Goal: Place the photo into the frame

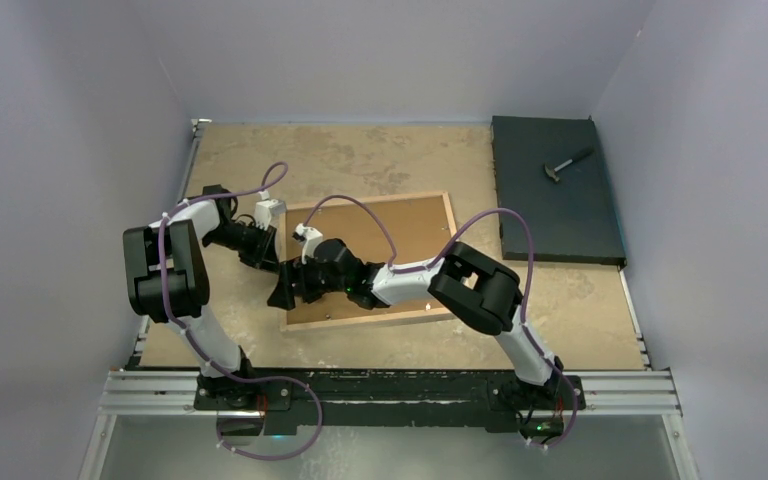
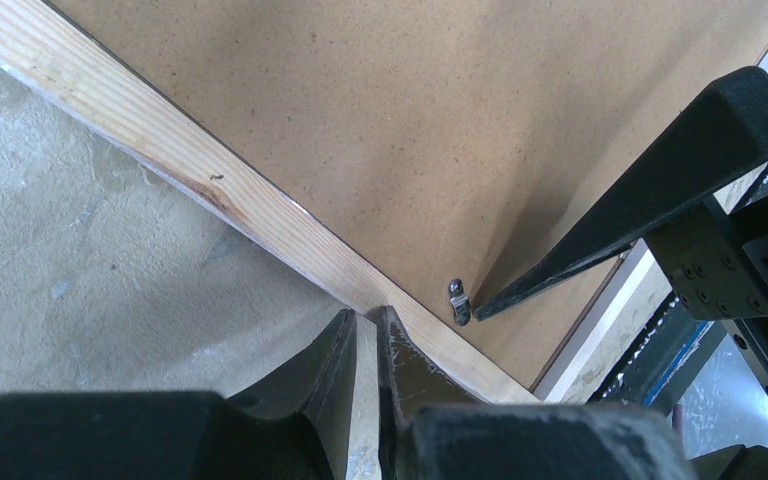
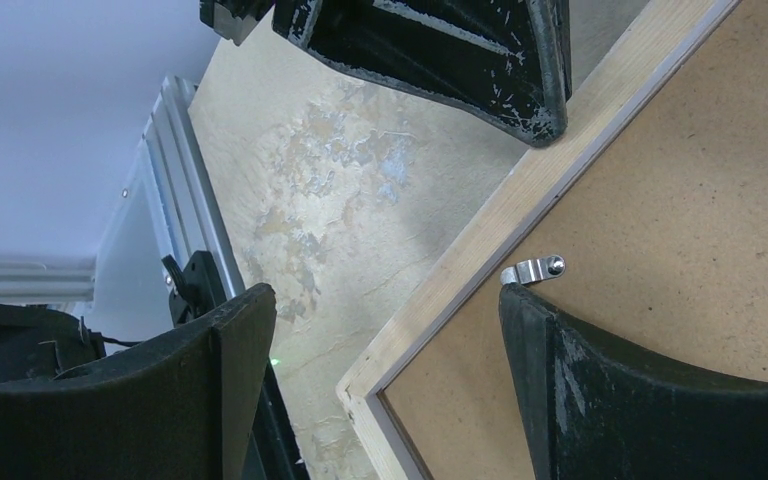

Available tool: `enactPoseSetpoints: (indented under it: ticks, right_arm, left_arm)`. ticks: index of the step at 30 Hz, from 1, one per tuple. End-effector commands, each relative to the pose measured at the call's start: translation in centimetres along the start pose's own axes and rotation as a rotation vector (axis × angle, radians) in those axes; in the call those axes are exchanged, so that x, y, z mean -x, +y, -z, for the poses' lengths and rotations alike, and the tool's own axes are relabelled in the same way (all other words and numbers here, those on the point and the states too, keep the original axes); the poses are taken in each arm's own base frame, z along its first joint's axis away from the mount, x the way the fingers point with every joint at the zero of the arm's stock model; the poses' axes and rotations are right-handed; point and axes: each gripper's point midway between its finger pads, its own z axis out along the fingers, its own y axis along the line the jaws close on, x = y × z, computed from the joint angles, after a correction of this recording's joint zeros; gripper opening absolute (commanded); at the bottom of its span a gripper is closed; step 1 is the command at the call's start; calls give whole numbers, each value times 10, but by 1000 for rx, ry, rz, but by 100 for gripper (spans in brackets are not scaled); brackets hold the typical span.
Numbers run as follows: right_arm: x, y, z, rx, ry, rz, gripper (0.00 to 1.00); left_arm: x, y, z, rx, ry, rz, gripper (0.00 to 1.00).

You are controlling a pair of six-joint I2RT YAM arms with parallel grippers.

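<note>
Table, mottled tan, carries a black slab at its far right, with a hammer lying on it. The frame lies flat at mid-table, back up, and a brown board fills it inside the pale wood rails. Its long axis runs left to right, and the right end is swung a little farther from the arm bases. Both arms reach to its left short rail.

The right claw stands wide and straddles that rail. One finger is over bare table outside the frame. The other is over the board, its tip against a small metal clip.

The left claw is pinched nearly together with only a thin slit between its fingers. Its tips rest on the same rail, just beside the clip. It holds nothing that can be made out.
</note>
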Motion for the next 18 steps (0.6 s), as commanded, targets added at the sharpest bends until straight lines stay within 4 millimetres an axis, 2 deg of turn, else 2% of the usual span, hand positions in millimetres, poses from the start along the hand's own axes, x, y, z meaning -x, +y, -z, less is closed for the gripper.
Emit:
enactPoseSetpoints:
  ticks: [1, 18]
  right_arm:
    - [2, -6, -6, -19, -8, 23, 85]
    - [4, -10, -12, -28, -8, 33, 84]
  left_arm:
    - [0, -1, -1, -1, -5, -35, 10]
    - [-2, -2, -2, -4, -4, -38, 9]
